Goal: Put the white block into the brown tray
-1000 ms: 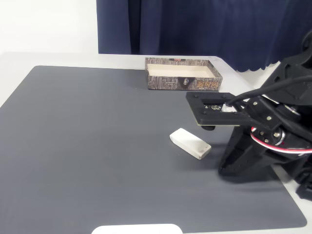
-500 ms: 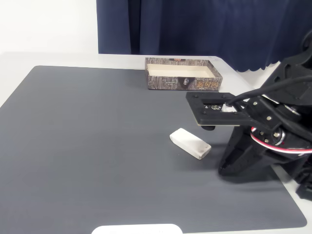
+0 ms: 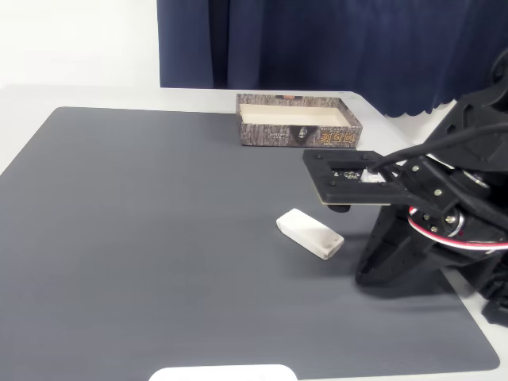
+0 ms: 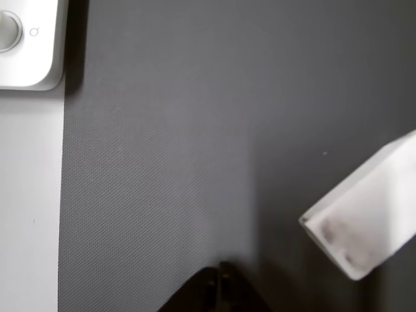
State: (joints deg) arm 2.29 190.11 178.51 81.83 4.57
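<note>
Just flat white block [image 3: 309, 233], round-cornered

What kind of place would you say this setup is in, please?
Probably an indoor lab or office bench: a dark grey mat covers a pale table, with a navy curtain and white wall behind.

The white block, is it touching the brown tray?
Apart. The fixed view shows the white block lying on the dark mat, with a wide stretch of bare mat between it and the brown tray.
</note>
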